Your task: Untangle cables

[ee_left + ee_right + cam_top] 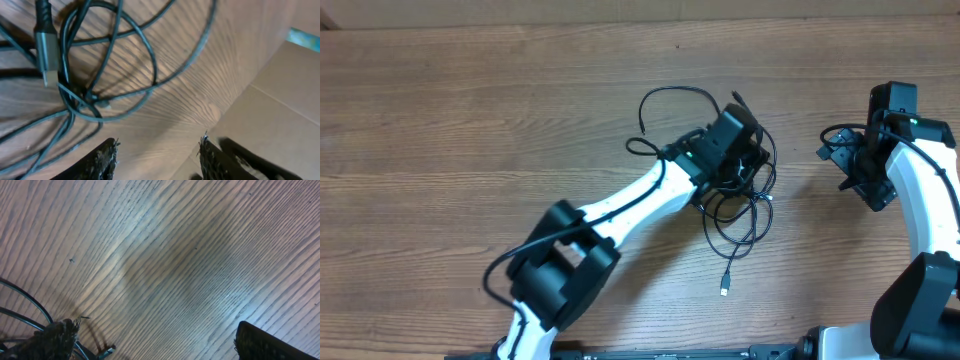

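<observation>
A tangle of thin black cables (745, 200) lies at the table's middle, with one loop (670, 105) reaching back left and a plug end (725, 289) trailing toward the front. My left gripper (750, 150) hovers over the tangle's back edge. In the left wrist view the cables (100, 85) and a grey plug (47, 50) lie ahead of the left gripper (160, 141), which is open with only bare wood between its fingers. My right gripper (844, 162) is wide open at the far right. Cable strands (25, 310) and a small plug (106, 352) lie by its left finger (55, 340).
The wooden table (470, 120) stretches to the left and back. A cardboard wall (280, 100) shows behind the table in the left wrist view. The left arm (620, 205) crosses the table diagonally from the front left.
</observation>
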You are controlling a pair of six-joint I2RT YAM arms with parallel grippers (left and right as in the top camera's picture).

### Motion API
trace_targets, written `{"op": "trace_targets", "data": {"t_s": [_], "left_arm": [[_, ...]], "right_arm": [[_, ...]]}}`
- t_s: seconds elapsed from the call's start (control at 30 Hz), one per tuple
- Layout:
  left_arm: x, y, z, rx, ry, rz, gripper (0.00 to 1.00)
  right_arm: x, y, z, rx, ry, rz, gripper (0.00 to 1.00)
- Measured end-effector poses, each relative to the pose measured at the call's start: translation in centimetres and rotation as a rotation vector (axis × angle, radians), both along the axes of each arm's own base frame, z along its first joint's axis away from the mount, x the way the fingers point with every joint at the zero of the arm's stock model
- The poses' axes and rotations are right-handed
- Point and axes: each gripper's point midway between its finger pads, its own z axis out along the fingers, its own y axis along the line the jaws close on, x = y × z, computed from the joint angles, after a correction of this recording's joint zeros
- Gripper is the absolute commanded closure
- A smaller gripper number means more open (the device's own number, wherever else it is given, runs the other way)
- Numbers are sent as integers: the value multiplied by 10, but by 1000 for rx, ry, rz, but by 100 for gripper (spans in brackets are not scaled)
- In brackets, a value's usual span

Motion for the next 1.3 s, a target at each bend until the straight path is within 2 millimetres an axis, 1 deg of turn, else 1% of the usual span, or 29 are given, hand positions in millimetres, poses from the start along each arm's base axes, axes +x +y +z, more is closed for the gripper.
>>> {"op": "trace_targets", "data": {"t_s": [0.17, 0.3, 0.47, 0.63, 0.8, 0.97, 1.13, 1.3], "left_arm": [[-1, -2, -37, 28, 54, 6, 49], [-3, 0, -51, 46, 76, 8, 48], [-2, -1, -51, 45, 74, 9, 49], [-3, 0, -52, 46, 78, 10, 53], [-6, -1, -52, 44, 94, 0, 51], [-9, 0, -53, 46, 108, -8, 53], [-16, 5, -59, 73, 144, -14, 51], [-20, 10, -64, 99, 163, -8, 53]], "right_arm": [[0, 0, 0, 0, 0, 0, 0], [0, 0, 0, 2, 0, 0, 0], [1, 2, 0, 13, -3, 3, 0], [1, 3, 0, 16, -3, 4, 0], [1, 3, 0, 18, -4, 4, 0], [1, 3, 0, 18, -4, 4, 0], [1, 3, 0, 19, -4, 4, 0], [1, 3, 0, 18, -4, 4, 0]]}}
